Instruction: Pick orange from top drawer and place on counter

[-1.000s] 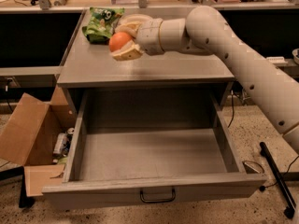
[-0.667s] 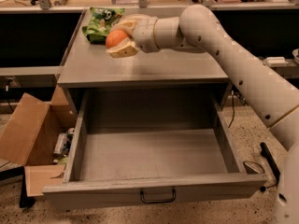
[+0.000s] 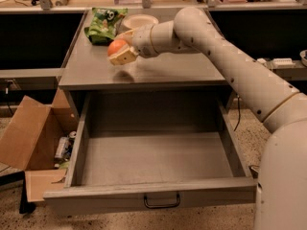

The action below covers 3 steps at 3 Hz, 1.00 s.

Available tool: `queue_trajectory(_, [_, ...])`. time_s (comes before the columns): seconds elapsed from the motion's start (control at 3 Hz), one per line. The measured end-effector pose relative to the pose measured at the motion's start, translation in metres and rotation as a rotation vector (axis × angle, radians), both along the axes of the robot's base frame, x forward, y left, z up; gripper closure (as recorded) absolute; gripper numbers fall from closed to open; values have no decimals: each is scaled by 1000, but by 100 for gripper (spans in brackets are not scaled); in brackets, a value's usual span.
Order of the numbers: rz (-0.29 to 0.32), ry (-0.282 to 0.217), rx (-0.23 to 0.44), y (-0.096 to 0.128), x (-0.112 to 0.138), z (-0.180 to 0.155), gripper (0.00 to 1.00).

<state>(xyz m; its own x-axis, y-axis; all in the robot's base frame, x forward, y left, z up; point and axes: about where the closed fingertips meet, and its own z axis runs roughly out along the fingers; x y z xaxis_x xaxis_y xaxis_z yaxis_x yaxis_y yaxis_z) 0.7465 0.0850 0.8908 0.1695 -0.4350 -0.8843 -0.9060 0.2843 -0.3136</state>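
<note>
The orange [image 3: 115,47] is held between the fingers of my gripper [image 3: 121,49], just above the left middle of the grey counter [image 3: 158,71]; its shadow falls on the slab below. My arm reaches in from the right across the counter. The top drawer [image 3: 153,159] stands pulled fully open below, its inside bare, with the black wire handle [image 3: 162,201] on the front panel.
A green snack bag [image 3: 104,24] and a white bowl [image 3: 140,21] lie at the counter's back left. An open cardboard box [image 3: 36,143] with items stands on the floor left of the drawer. A pale bench top runs along the back.
My gripper with the orange has moved a little left and toward the front of the counter, staying just above the surface.
</note>
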Motion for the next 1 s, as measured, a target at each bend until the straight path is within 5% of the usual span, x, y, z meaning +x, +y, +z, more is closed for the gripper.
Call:
queue_trajectory(0.33, [-23,60,4,-2,8,-15,100])
queue_trajectory(1.0, [-72,95,35,-15,16,-24,100])
